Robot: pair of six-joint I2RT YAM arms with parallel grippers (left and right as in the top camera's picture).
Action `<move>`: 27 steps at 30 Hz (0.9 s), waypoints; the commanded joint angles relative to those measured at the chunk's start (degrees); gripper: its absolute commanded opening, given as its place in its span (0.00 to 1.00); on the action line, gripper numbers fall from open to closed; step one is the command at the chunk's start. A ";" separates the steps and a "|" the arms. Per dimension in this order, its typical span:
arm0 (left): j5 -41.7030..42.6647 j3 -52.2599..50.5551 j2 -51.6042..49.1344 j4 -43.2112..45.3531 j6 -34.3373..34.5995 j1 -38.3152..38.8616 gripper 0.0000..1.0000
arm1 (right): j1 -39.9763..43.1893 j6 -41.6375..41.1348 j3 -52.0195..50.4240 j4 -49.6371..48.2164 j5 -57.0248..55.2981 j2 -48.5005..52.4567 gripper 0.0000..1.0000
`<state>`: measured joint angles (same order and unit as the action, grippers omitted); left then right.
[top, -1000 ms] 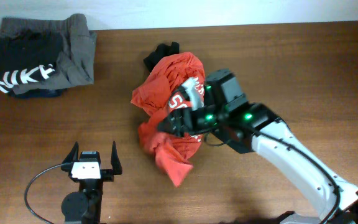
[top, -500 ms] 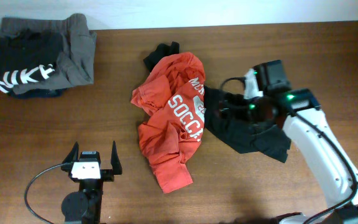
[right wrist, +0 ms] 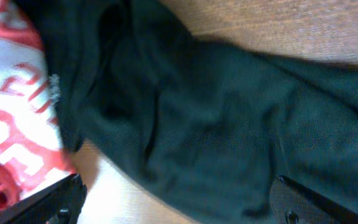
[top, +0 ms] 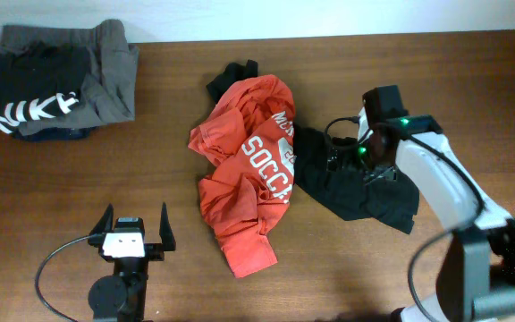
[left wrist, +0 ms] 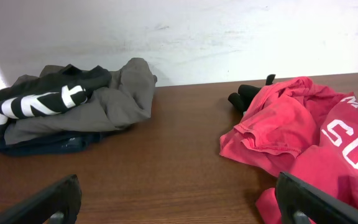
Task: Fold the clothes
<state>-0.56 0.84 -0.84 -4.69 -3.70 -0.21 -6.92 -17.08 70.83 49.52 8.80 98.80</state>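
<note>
The clothes lie mid-table: a crumpled red-orange shirt with white lettering, and a black garment spread to its right, tucked partly under it. My right gripper hovers open just over the black garment, with nothing between its fingers. The shirt's printed edge shows at the left of the right wrist view. My left gripper stands open near the front edge, left of the shirt, holding nothing.
A pile of grey and black clothes with white lettering sits at the back left corner, also seen as the pile against the white wall. A small black piece of cloth pokes out behind the shirt. Bare wood table.
My right gripper opened and let go of the red shirt, then swung right and back. The shirt dropped flatter and the black garment came into view. The left arm stayed put.
</note>
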 commanded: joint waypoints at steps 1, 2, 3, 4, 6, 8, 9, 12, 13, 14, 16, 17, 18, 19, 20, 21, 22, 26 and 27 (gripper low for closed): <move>0.81 -0.31 0.39 -0.07 -0.92 -0.44 0.99 | 0.20 0.52 0.79 -1.84 -1.77 4.04 0.99; 0.81 -0.31 0.39 -0.07 -0.92 -0.44 0.99 | 0.20 0.52 0.79 -2.21 -1.79 5.05 0.99; 0.81 -0.31 0.39 -0.07 -0.92 -0.44 0.99 | 0.20 0.50 0.79 -2.45 -1.79 5.99 0.99; 0.81 -0.31 0.39 -0.07 -0.94 -0.44 0.99 | 0.20 0.46 0.79 -2.64 -1.79 6.75 0.99; 0.81 -0.31 0.39 -0.07 -0.92 -0.44 0.99 | 0.20 0.28 0.79 -3.30 -1.79 8.52 0.99; 0.81 -0.31 0.39 -0.07 -0.92 -0.44 0.99 | 0.20 0.31 0.79 -3.50 -1.79 9.66 1.00; 0.81 -0.31 0.39 -0.07 -0.92 -0.44 0.99 | 0.20 0.31 0.79 -3.56 -1.84 10.08 1.00; 0.81 -0.31 0.39 -0.07 -0.92 -0.44 0.99 | 0.20 0.31 0.79 -4.15 -2.01 11.28 0.96; 0.81 -0.31 0.39 -0.07 -0.92 -0.44 0.99 | 0.20 0.31 0.79 -4.39 -2.03 11.43 0.96; 0.81 -0.31 0.39 -0.07 -0.92 -0.44 0.99 | 0.20 0.31 0.79 -4.57 -2.01 11.47 0.96; 0.81 -0.31 0.39 -0.07 -0.92 -0.44 0.99 | 0.20 0.35 0.79 -5.09 -2.05 11.52 0.96; 0.81 -0.31 0.39 -0.07 -0.92 -0.44 0.99 | 0.20 0.33 0.79 -5.25 -2.05 11.52 0.96; 0.81 -0.31 0.39 -0.07 -0.92 -0.44 0.99 | 0.20 0.31 0.79 -5.49 -2.19 11.58 0.95; 0.81 -0.31 0.39 -0.07 -0.92 -0.44 0.99 | 0.20 0.33 0.79 -5.55 -2.36 11.63 0.92; 0.81 -0.31 0.39 -0.07 -0.94 -0.44 0.99 | 0.20 0.28 0.79 -5.53 -3.39 11.80 0.89; 0.81 -0.31 0.39 -0.07 -0.92 -0.44 0.99 | 0.20 0.28 0.79 -5.53 -3.80 11.89 0.89; 0.81 -0.31 0.39 -0.07 -0.92 -0.44 0.99 | 0.20 0.28 0.79 -5.53 -4.28 12.07 0.89; 0.81 -0.31 0.39 -0.07 -0.92 -0.44 0.99 | 0.20 0.28 0.76 -5.42 -4.83 13.40 0.89; 0.81 -0.31 0.39 -0.07 -0.92 -0.44 0.99 | 0.20 0.28 0.76 -5.44 -4.83 13.88 0.89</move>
<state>-0.56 0.84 -0.84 -4.69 -3.70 -0.21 -6.92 -16.51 70.85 44.14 5.69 110.67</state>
